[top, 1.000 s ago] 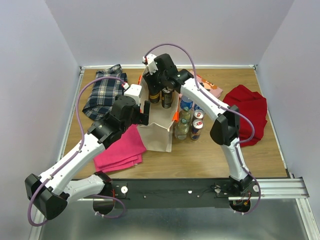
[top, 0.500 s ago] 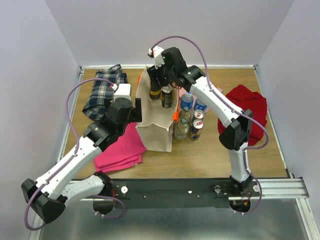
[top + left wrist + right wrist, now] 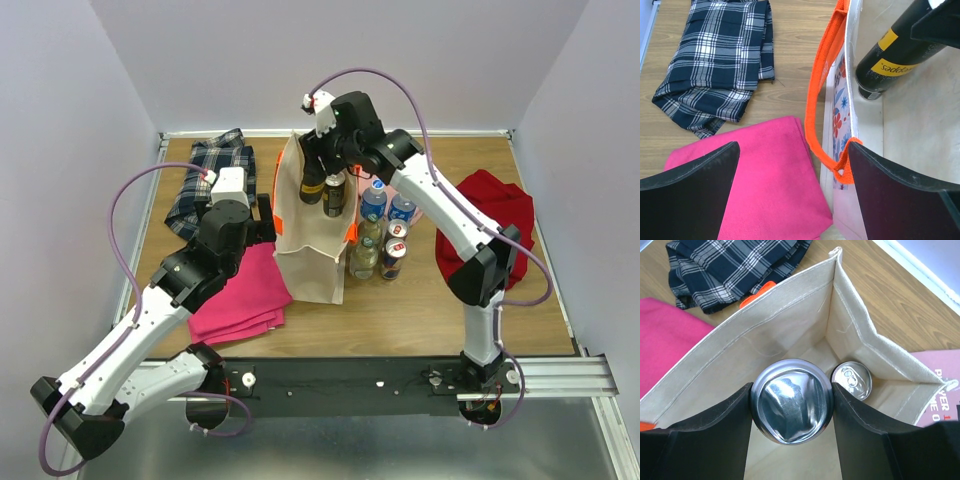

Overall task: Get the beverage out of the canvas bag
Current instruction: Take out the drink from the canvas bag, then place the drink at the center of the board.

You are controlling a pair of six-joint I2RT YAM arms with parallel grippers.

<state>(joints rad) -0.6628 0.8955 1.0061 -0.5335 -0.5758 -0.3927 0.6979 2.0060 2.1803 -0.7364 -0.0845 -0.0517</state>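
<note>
So: right end effector [image 3: 791, 390] was closed partway on the black can [image 3: 312, 183], gripping its top end, long axis vertical. The can hung in the mouth of the canvas bag [image 3: 310, 265] toward the far end, base below the rim, second can [image 3: 852, 380] just beside it. Way out looked straight up along that axis. Left end effector [image 3: 792, 145] was spread wide, beside the bag's left wall and orange handle [image 3: 812, 100], gripping nothing.

Entry: beverage [image 3: 312, 186] and canvas bag [image 3: 312, 262].
The beverage: dark cylinder, yellow label, silver end, upright, clamped between the fingers of the right gripper [image 3: 791, 402]. The canvas bag: beige, orange handles, upright, mouth open, directly beneath that gripper.
</note>
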